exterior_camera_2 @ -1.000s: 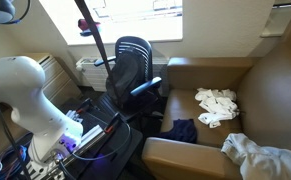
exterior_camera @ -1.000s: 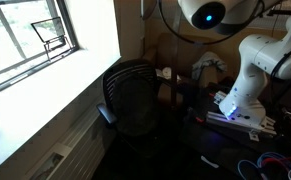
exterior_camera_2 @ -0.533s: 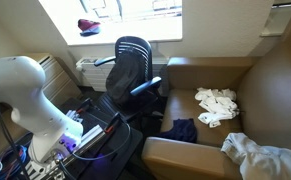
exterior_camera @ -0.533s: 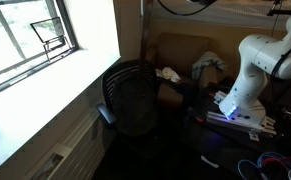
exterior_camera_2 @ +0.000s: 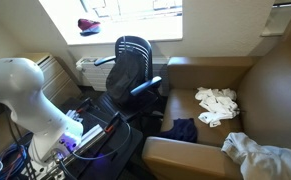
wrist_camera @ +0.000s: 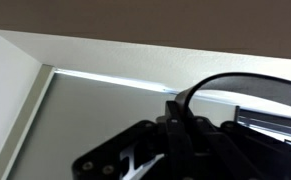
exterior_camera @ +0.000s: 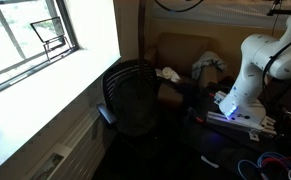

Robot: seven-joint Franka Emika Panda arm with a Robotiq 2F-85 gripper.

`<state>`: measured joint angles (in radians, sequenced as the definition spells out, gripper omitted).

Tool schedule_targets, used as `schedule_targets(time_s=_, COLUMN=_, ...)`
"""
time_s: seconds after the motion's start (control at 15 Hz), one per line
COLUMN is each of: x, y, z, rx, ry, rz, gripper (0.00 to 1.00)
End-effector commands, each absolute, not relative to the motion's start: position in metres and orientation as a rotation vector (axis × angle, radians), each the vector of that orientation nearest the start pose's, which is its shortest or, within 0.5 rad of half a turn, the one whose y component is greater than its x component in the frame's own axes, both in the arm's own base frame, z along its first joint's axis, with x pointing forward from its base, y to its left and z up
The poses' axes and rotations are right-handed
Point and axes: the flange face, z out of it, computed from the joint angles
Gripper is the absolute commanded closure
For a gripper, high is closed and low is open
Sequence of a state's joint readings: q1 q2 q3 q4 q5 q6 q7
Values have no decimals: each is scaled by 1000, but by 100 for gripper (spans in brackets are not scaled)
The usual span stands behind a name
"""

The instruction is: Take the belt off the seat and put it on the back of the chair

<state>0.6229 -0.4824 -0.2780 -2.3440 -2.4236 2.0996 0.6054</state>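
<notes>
wrist view: gripper (wrist_camera: 175, 106) dark, low in frame, aimed up at a pale ceiling corner. jaws pressed together, no gap visible. pinched at the tips: belt (wrist_camera: 235, 75), a thin black strap. leaves the tips going up, then bends over and runs right, out past the right edge. long axis roughly across the frame, drooping slightly toward the far end. only that stretch shown, neither end visible, buckle not made out.

exterior views: gripper and belt above the frame, cannot be made out. white arm (exterior_camera: 247, 75) rising from a cluttered base near the chair (exterior_camera: 135, 100), seen also from the opposite side (exterior_camera_2: 25, 90). chair (exterior_camera_2: 130, 72) upright, standing between window (exterior_camera: 35, 35) wall and brown couch (exterior_camera_2: 275, 90). back (exterior_camera_2: 133, 52) tall, rounded, black mesh, its front side turned to the camera in an exterior view (exterior_camera: 135, 92). white cloth (exterior_camera_2: 217, 105) lying on the couch cushion, well apart from the chair.
</notes>
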Motion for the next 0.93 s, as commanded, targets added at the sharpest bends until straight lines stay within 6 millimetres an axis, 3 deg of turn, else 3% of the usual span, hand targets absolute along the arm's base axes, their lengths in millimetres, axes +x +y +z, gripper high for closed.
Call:
schedule_targets(time_s=0.0, x=448, y=57, z=671, rx=906, ry=587, rz=1129, gripper=99)
schedule_targets(time_s=0.13, x=455, y=33, z=708, rx=892, ry=495, rz=1226, gripper=99)
schedule_targets(time_s=0.27, x=475, y=19, z=730, rx=929, ry=397, rz=1274, gripper=99)
schedule_targets(time_s=0.4, x=503, y=20, z=722, rx=1029, ry=376, rz=1294, gripper=99)
schedule_targets(time_s=0.47, x=467, y=13, z=728, rx=974, ry=373, rz=1275, gripper=96)
schedule_targets(time_s=0.67, x=498, y=22, z=715, rx=1026, ry=380, rz=1285, gripper=96)
schedule_targets(time_s=0.87, x=495, y=10, z=713, rx=1032, ry=342, rz=1243, gripper=99)
